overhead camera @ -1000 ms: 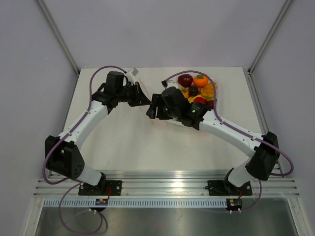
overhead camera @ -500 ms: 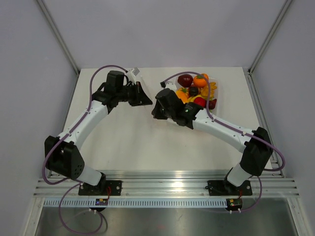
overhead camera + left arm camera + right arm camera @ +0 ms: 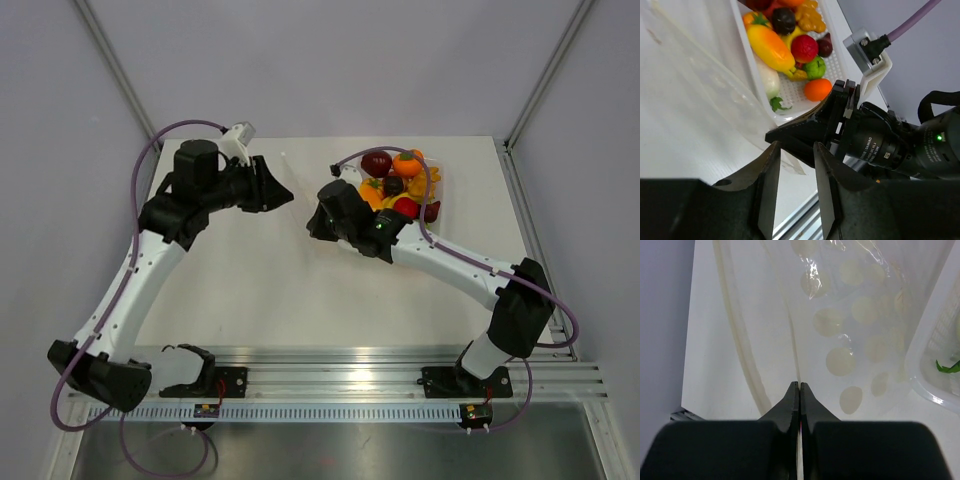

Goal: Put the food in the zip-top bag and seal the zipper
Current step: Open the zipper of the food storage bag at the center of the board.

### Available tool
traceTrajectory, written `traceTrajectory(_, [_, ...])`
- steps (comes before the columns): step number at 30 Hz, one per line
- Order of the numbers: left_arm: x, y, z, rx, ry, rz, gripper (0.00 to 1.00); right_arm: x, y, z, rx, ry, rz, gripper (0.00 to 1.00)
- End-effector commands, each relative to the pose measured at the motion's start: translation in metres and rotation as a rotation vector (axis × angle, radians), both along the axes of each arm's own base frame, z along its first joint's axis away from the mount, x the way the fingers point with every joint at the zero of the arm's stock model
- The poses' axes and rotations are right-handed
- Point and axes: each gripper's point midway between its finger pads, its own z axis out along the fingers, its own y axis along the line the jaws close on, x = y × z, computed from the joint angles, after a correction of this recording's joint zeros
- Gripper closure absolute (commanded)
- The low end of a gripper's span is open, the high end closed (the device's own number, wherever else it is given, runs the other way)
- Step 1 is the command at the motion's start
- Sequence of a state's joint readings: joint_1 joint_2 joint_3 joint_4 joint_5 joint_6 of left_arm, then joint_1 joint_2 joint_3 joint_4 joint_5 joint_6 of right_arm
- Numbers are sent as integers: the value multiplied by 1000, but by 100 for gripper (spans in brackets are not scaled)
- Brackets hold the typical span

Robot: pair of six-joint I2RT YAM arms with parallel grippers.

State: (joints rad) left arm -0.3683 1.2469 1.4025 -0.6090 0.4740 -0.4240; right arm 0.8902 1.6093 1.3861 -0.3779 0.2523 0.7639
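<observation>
Between the right gripper's (image 3: pixel 799 386) two black fingers no gap shows. Their tips are pressed together on a fold of the clear, floppy plastic zip-top bag (image 3: pixel 850 330) with its pattern of white blotches, so this gripper is clamped on the film. In the right wrist view the bag spreads from the tips toward 12 and 1 o'clock. Its thin zipper strip is too faint to make out.

The left gripper's (image 3: pixel 795 145) fingers stand partly apart and nothing lies between them. In the left wrist view the bag's (image 3: pixel 705 80) lower corner hangs just ahead of them, at about 11 o'clock, and the right gripper's pointed tips meet that edge.

From above, the left gripper (image 3: pixel 278 192) sits at roughly 10 o'clock of the right gripper (image 3: pixel 318 222), near it but apart. Both are raised over the white table (image 3: pixel 260 280).

A white rectangular plastic tray (image 3: pixel 437 185) lies at 2 o'clock of the right gripper, just beside the bag. All the glossy toy food (image 3: pixel 395 180) is piled inside the tray: yellow, orange, red, green and dark purple pieces. None is seen in the bag.
</observation>
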Motion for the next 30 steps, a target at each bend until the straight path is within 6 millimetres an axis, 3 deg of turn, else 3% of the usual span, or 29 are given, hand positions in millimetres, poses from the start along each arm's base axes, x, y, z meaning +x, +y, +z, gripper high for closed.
traceTrajectory(1, [11, 26, -12, 58, 8, 189, 55, 2, 0, 24, 74, -47, -32, 100])
traceTrajectory(3, [15, 27, -27, 60, 53, 221, 33, 1, -1, 25, 76, -47, -31, 100])
traceTrajectory(7, [24, 21, -48, 66, 117, 227, 32, 0, -1, 25, 81, -44, -29, 100])
traceTrajectory(18, [43, 10, -107, 82, 235, 241, 62, -2, -2, 29, 93, -48, -28, 100])
traceTrajectory(20, [46, 13, -114, 107, 247, 253, 82, -2, -1, 30, 96, -49, -25, 100])
traceTrajectory(22, [46, 21, -116, 157, 256, 280, 98, -1, -1, 32, 96, -52, -29, 100])
traceTrajectory(26, [48, 43, -93, 254, 183, 326, 100, 4, -2, 35, 108, -54, -40, 100])
traceTrajectory(27, [50, 47, -77, 261, 141, 338, 100, 4, 0, 37, 114, -56, -36, 100])
traceTrajectory(29, [45, 63, -70, 353, 133, 351, 100, 4, 5, 38, 135, -45, -27, 100])
traceTrajectory(30, [49, 65, -53, 365, 106, 356, 100, 5, 9, 43, 156, -51, -19, 100])
